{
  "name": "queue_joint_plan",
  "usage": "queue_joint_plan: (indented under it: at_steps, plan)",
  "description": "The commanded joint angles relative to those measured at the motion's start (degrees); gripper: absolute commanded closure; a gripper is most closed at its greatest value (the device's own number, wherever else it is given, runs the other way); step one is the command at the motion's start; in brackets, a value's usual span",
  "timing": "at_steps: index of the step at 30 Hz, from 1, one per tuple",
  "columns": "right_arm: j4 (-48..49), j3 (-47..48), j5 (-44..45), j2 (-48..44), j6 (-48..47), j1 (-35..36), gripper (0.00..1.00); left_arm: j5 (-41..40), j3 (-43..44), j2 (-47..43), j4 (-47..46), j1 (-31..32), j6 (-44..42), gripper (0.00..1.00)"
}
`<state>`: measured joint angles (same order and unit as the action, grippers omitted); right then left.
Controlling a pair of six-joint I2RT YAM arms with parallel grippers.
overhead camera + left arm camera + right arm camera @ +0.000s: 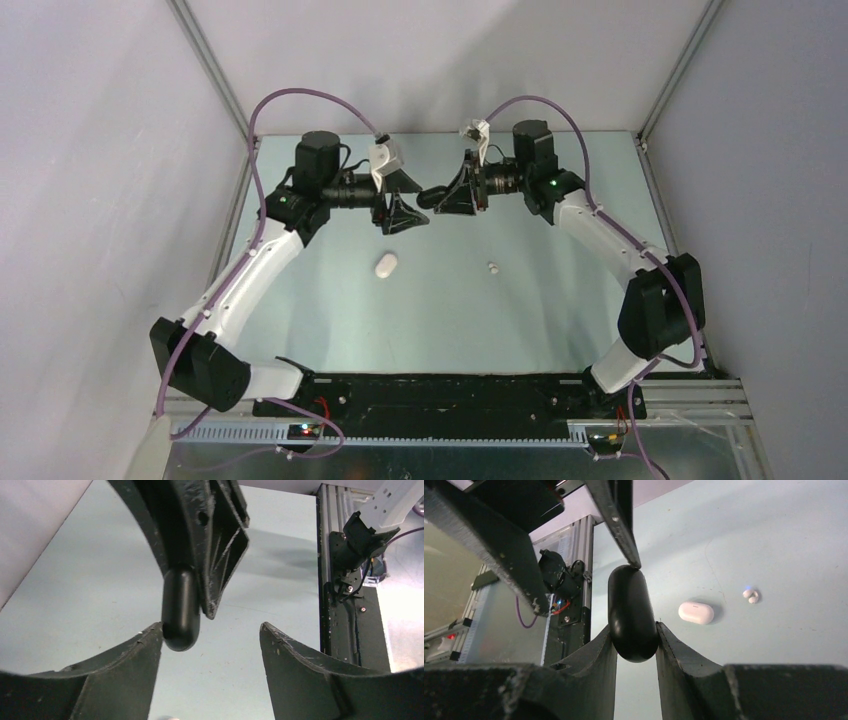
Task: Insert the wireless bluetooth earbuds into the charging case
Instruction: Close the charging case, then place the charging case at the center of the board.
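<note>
Case [631, 600], seemingly closed, in right tool [634, 628]

The black case [631, 615] is smooth, glossy plastic; the white case [696, 612] shines too; the bench [749, 540] looks matt.

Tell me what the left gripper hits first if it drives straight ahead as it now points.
Probably the black charging case clamped in the right gripper; it sits just ahead of the open left gripper, near one finger, though depth is unclear.
</note>
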<state>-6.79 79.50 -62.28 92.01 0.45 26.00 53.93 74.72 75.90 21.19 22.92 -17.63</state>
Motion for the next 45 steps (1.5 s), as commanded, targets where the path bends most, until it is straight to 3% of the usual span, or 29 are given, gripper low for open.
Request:
queue_joint_plan:
  at_steps: [1, 6, 10, 12, 14, 18, 22, 25, 31, 37, 42, 45]
  plan:
    - [8.1, 0.3, 1.6, 1.8, 8.5, -0.5, 1.0, 3.3, 2.5, -0.8, 0.5, 0.8, -1.2, 0.27]
    - [11.1, 0.2, 2.4, 3.7, 13.5, -0.8, 1.0, 1.5, 2.2, -1.1, 0.5, 0.9, -3.3, 0.3]
    - [7.8, 0.2, 2.4, 4.1, 10.3, -1.5, 1.0, -10.5, 2.1, -2.2, 0.5, 1.3, -5.0, 0.28]
    - [4.6, -0.8, 2.5, 3.9, 8.6, -2.7, 1.0, -20.9, 2.5, -2.7, 0.5, 1.1, -4.6, 0.25]
    - [1.6, -2.6, 3.2, 3.9, 7.8, -5.0, 1.0, -26.1, 2.6, -3.2, 0.5, 0.3, -3.4, 0.23]
    - [-11.9, -2.9, 7.0, 5.6, 2.5, -9.0, 1.0, -31.9, -0.1, -5.2, 0.7, -1.6, 0.3, 0.21]
    - [-18.7, -2.9, 9.8, 9.3, 2.5, -12.5, 1.0, -36.2, -4.0, -7.8, 3.4, -2.6, 2.4, 0.2]
    - [-18.6, -2.8, 12.1, 11.7, 3.6, -13.1, 1.0, -37.4, -4.0, -8.4, 10.9, -2.8, -0.1, 0.19]
    - [-24.7, 6.4, 12.4, 23.9, 6.1, -16.9, 1.0, -45.1, -4.3, -7.7, 23.0, -2.8, -5.0, 0.17]
    - [-26.2, 4.5, 18.2, 28.5, 6.4, -19.6, 1.0, -46.4, -5.1, -5.0, 24.3, -3.0, -5.8, 0.16]
    - [-27.1, 3.6, 25.0, 29.3, 1.9, -18.5, 1.0, -45.1, -4.0, -3.0, 24.2, -3.1, 1.4, 0.18]
    - [-29.7, 4.9, 25.9, 30.2, 0.0, -17.8, 0.87, -41.7, -5.9, -3.6, 22.8, -3.1, 2.7, 0.18]
